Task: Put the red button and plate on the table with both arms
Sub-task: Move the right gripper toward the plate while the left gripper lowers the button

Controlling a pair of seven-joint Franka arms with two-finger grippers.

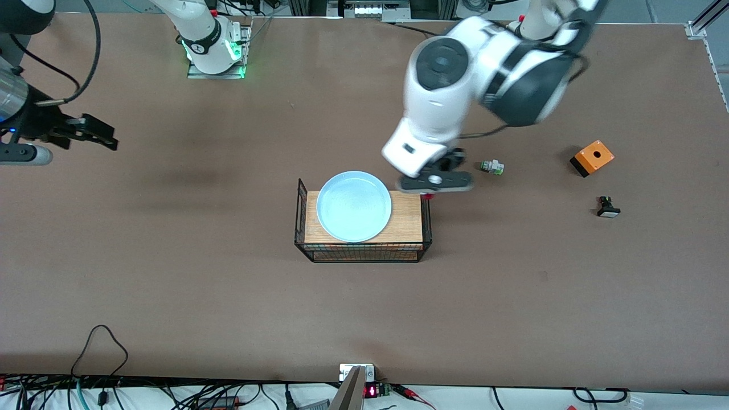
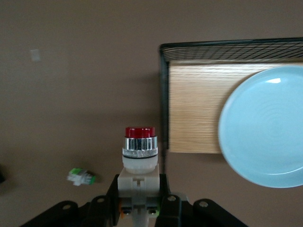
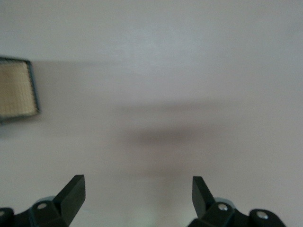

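The wire tray [image 1: 363,250] serves as the landmark here. The plate [image 1: 353,206] lies in that tray on its wooden floor, filling most of it, its rim reaching past the tray edge farthest from the front camera.

The left end effector [image 1: 435,182] hangs over the tray's corner toward the left arm's end of the counter [image 1: 171,285], its fingers [image 2: 163,203] pinching the whitish body of the red button [image 2: 139,156]. In the left wrist view the button points out from the fingers, red cap leading, with a chrome ring just below the cap (only a sliver of red shows under the end effector in the front view).

The right end effector [image 1: 91,134] waits in the air well away from the tray, over the counter toward the right arm's end, its fingers [image 3: 73,191] spread wide with nothing between them.

A small white switch with a green end [image 1: 491,167] rests on the counter beside the tray, toward the left arm's end.
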